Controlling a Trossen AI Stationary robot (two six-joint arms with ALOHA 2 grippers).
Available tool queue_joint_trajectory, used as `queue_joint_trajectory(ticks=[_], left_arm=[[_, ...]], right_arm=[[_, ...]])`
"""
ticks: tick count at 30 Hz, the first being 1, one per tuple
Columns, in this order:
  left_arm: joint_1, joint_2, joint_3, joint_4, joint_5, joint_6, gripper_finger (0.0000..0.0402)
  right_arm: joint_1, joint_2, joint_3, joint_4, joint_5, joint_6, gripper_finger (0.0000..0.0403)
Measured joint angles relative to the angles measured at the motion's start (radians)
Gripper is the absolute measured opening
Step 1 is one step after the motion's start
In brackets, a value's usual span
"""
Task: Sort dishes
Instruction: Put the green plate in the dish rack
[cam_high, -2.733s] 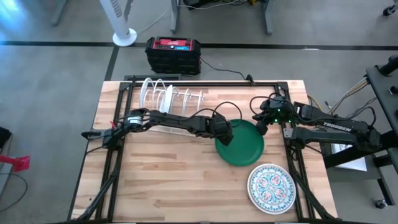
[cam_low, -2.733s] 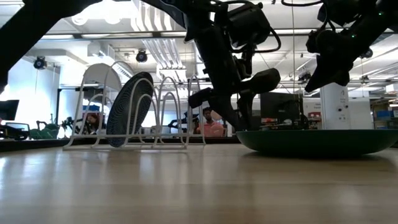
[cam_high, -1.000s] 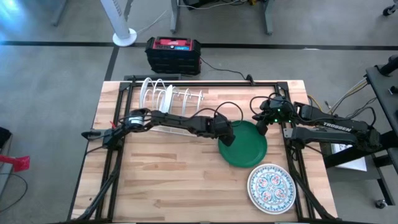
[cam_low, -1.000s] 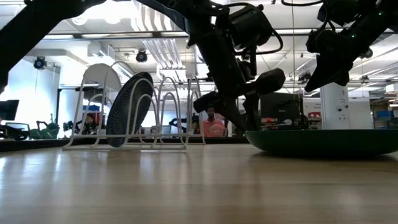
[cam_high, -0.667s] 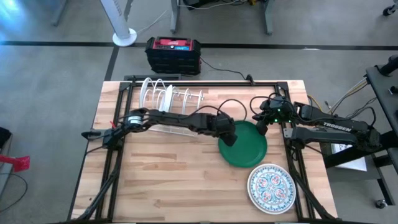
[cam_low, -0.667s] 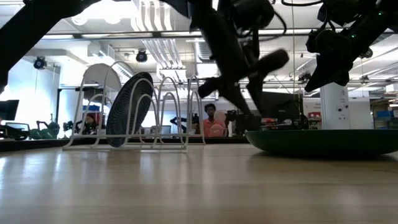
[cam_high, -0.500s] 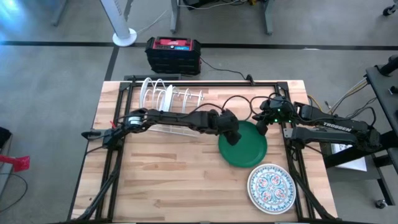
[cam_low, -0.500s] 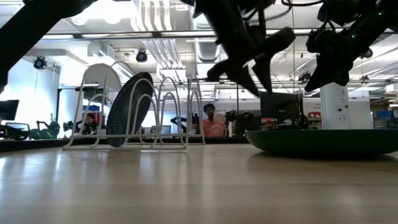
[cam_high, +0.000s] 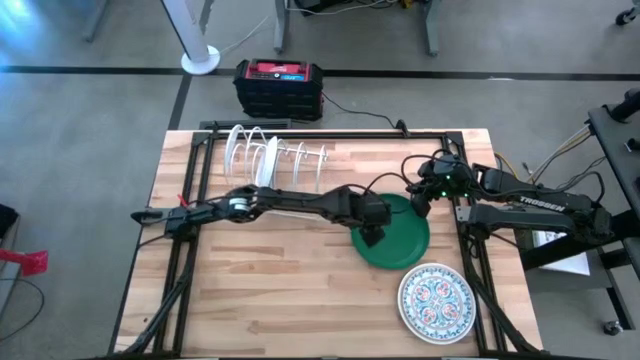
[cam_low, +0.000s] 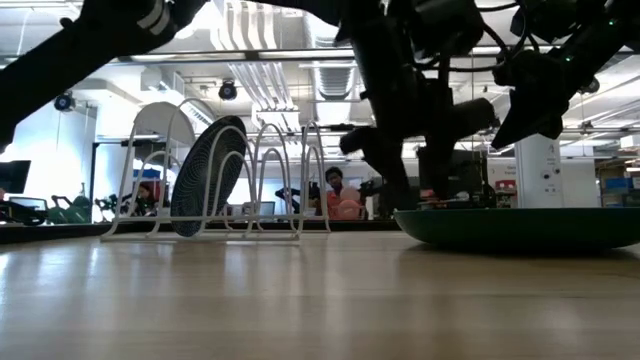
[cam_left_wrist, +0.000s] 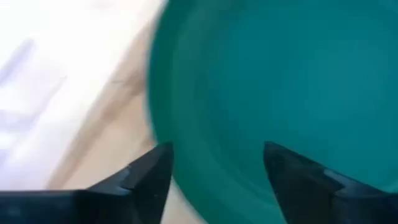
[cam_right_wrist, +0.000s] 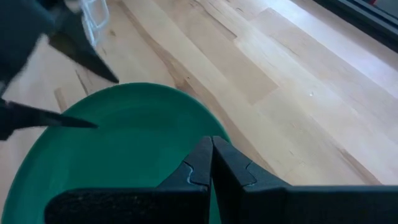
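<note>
You have the left gripper (cam_high: 372, 236) spread wide and empty astride the near-left rim of the green plate (cam_high: 398, 240), which lies flat mid-right on the table (cam_high: 260, 290), probably for an edge grip, while the right gripper (cam_high: 419, 207) waits closed at its far rim.

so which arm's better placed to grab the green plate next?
Left. The left gripper is open, over the green plate's near-left rim, fingers straddling its edge. The right gripper is shut above the far rim.
</note>
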Motion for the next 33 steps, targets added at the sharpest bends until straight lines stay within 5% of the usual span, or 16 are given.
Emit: queue_joint_trajectory(ticks=[7,25,33], left_arm=[[0.004,-0.031,-0.048,-0.021,0.001,-0.097,0.0273],[0.038,-0.021,-0.126,0.03,0.003,-0.145,0.0213],[0.037,-0.021,-0.181,0.148,0.081,-0.129,0.0209]], right_arm=[[0.002,0.001,0.0,0.002,-0.001,0.001,0.0],[0.005,0.001,0.0,0.002,-0.001,0.003,0.0],[0.005,0.001,0.0,0.002,-0.001,0.002,0.0]])
